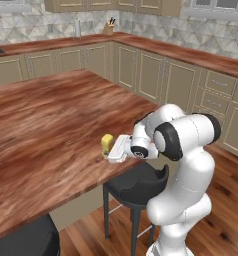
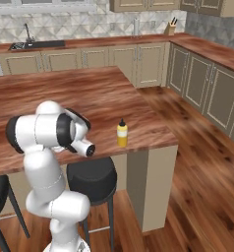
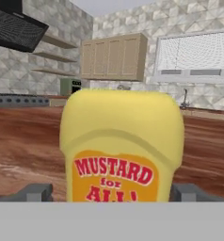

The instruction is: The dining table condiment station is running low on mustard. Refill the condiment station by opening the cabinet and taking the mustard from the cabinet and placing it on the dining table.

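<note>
Mustard upright near the surface's front edge, between the claw's fingers; grip contact cannot be told.

"MUSTARD for ALL!" — red lettering on the mustard label

arm folded low, end effector level
</note>
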